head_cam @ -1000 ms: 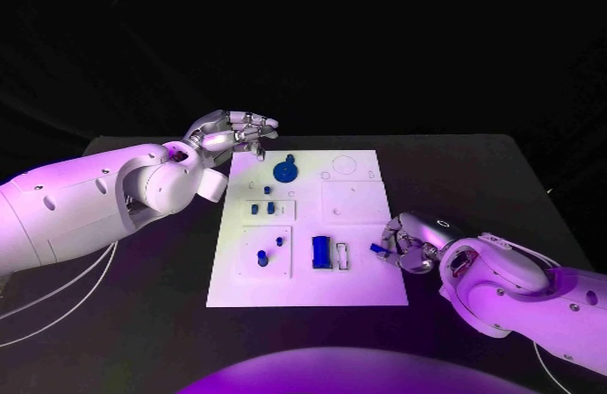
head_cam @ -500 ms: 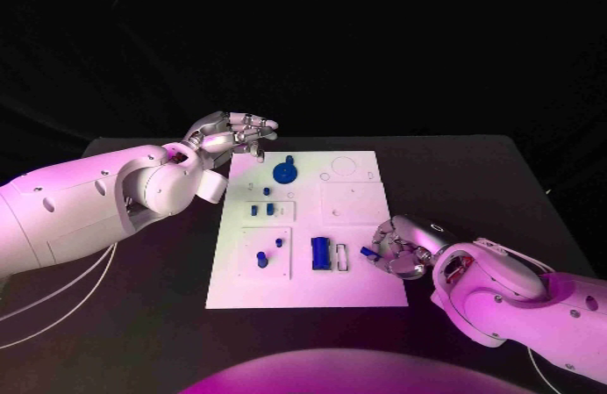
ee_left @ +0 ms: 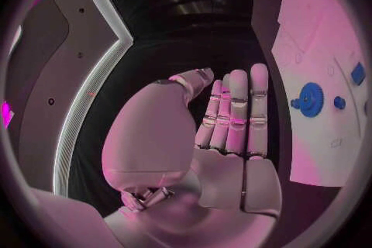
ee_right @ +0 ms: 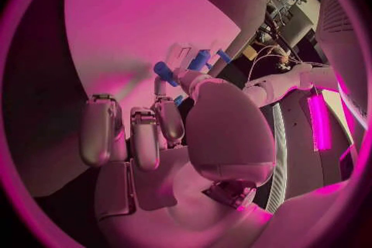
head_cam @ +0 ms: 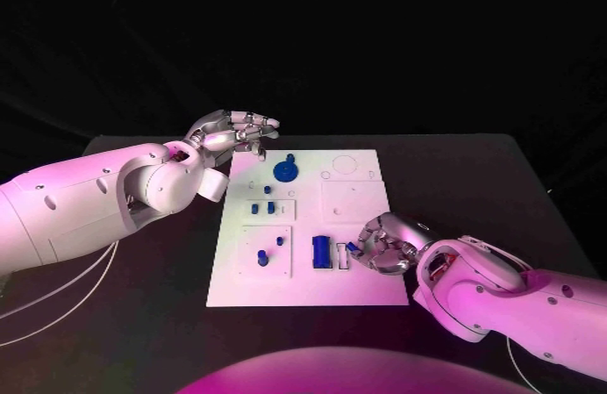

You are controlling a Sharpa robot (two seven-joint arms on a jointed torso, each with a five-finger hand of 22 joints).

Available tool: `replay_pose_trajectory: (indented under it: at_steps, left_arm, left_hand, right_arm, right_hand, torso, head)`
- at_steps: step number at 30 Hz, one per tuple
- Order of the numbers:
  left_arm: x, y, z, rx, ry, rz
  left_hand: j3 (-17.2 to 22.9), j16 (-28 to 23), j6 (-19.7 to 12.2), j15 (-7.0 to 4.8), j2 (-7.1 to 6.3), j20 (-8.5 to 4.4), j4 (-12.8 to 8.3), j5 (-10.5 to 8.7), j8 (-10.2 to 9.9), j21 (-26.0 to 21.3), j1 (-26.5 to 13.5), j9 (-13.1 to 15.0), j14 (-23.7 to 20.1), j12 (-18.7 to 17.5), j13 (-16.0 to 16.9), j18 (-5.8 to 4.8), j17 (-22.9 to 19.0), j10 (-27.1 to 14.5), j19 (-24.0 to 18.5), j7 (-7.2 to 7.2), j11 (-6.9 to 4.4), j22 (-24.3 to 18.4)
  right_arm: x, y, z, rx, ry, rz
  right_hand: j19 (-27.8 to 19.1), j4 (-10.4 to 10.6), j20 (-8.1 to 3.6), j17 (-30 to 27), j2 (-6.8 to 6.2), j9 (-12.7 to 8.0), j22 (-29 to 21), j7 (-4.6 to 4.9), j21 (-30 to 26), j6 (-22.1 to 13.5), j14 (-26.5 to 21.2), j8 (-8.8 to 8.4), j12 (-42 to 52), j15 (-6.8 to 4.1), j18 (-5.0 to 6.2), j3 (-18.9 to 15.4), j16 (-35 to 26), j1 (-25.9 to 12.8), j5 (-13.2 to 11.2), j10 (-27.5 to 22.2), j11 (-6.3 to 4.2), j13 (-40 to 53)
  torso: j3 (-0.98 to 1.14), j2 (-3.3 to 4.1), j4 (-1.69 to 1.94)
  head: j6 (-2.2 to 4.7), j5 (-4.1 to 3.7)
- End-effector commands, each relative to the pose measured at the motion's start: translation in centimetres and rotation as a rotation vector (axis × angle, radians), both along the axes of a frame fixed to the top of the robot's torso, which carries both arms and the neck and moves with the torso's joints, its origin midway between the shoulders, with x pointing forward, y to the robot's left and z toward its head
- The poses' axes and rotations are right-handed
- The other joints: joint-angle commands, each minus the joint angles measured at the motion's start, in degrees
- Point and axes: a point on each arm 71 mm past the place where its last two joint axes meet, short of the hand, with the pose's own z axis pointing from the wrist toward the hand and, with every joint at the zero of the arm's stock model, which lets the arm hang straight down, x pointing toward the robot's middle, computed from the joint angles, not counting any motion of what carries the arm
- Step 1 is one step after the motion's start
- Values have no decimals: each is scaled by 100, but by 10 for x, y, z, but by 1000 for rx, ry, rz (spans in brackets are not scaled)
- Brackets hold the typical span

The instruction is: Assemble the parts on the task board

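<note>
Right hand over board's near-right area, small blue part at its fingertips; left hand idle at far-left corner.

The board [head_cam: 360, 284] lies mid-counter [head_cam: 481, 183]. The right hand [head_cam: 383, 244] hovers above the board's right edge, near the near-right corner, pinching a small blue part [head_cam: 351, 247] just beside the blue block [head_cam: 321, 252] and the empty white slot [head_cam: 341, 254]. The left hand [head_cam: 235, 132] hangs at the board's far-left corner, fingers loosely curled, holding nothing; the wrist view shows them straight and together. A blue gear [head_cam: 286, 170] sits near the far edge; small pegs [head_cam: 262, 258] stand toward the left edge. Judgement: the part looks light, rigid and smooth plastic, so likely slippery; best held across its flat sides at the fingertips, kept square for insertion.
</note>
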Motion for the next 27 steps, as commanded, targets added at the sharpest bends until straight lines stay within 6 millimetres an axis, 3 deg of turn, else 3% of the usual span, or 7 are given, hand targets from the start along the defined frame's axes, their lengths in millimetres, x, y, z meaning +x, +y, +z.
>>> replay_pose_trajectory:
  at_steps: [1,4,6,8,19,27]
  left_arm:
    - [-1,-3,1,-9,-3,-19]
    - [-1,-3,1,-9,-2,-20]
    - [-1,-3,1,-9,-2,-20]
    - [-1,-3,1,-9,-2,-20]
    - [-1,-3,1,-9,0,-22]
    - [-1,-3,1,-8,1,-22]
  left_hand:
    - [-1,-36,4,1,4,26,-35,-2,-18,-19,-37,5,-31,-26,7,84,0,-17,17,37,1,-10]
    - [-1,-36,4,1,4,26,-35,-2,-18,-19,-37,5,-31,-26,7,84,0,-17,17,37,1,-10]
    - [-1,-36,4,1,4,26,-35,-2,-18,-19,-37,5,-31,-26,7,84,0,-17,17,37,1,-10]
    - [-1,-36,4,1,4,26,-35,-2,-18,-19,-37,5,-31,-26,7,84,0,-17,17,37,1,-10]
    - [-1,-36,4,1,4,26,-35,-2,-18,-19,-37,5,-31,-26,7,84,0,-17,17,37,1,-10]
    - [-1,-36,4,1,4,26,-35,-2,-18,-19,-37,5,-31,-26,7,84,0,-17,17,37,1,-10]
  right_arm:
    - [-2,4,-5,7,58,8]
    - [-1,8,-6,9,65,11]
    - [-1,10,-7,9,67,13]
    - [-1,11,-7,10,69,15]
    - [-1,17,-8,13,74,25]
    - [1,17,-10,7,78,26]
  right_hand:
    - [130,-105,-42,1057,-3,178,1111,-42,40,62,505,65,57,-54,-8,161,-17,-118,9,54,-3,296]
    - [142,34,-44,1075,-9,186,1119,-47,73,105,509,72,101,-57,-13,104,-10,-364,-24,81,-6,330]
    - [147,110,-49,1088,-24,197,1122,-57,87,138,512,81,138,-64,-16,26,-5,-510,168,102,-14,359]
    - [151,151,-53,1093,-17,204,1125,-59,98,158,513,88,173,-67,-18,-17,-3,-575,202,121,-17,387]
    - [160,282,-58,1113,13,212,1132,-67,128,196,517,92,220,-72,-23,-125,5,-737,203,149,-23,426]
    - [162,458,-63,1117,3,213,1132,-73,130,235,518,86,263,-76,-23,-272,6,-927,68,176,-27,463]
  torso:
    - [3,-5,-5]
    - [3,-2,-5]
    - [5,-1,-2]
    - [4,-1,3]
    - [3,-5,-5]
    - [0,-4,-1]
  head:
    - [-4,8]
    - [-2,6]
    - [-7,-1]
    - [-6,-5]
    - [-46,21]
    - [-46,15]
